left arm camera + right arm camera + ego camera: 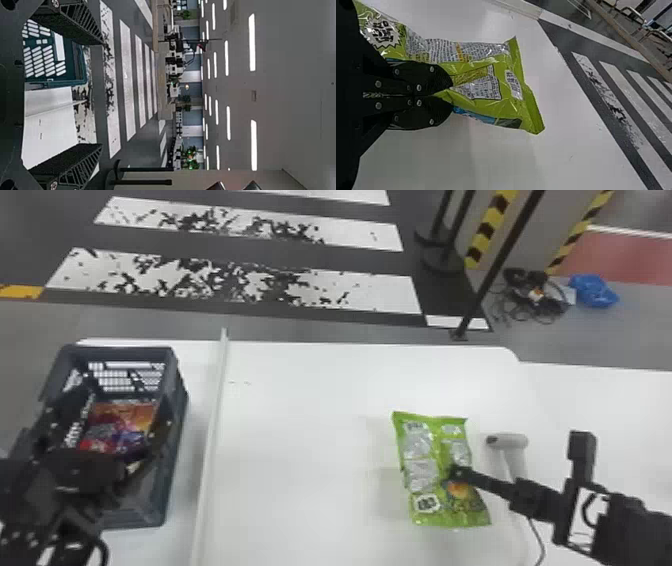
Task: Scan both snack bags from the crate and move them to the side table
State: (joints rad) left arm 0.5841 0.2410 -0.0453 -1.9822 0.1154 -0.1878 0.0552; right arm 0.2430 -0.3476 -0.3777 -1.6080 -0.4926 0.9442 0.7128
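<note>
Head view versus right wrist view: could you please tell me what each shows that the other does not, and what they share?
Head view: the crate with a red snack bag inside, the left gripper over it, and a white handheld scanner.

Right wrist view: a blue patch along the green snack bag's edge, and metal frames beyond the floor.

Both: the green snack bag, the right gripper closed on it, the white table and the floor's white stripes.

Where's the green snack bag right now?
Green snack bag is right of center in the head view, pinched in the right tool, just left of the white handheld scanner.
</note>
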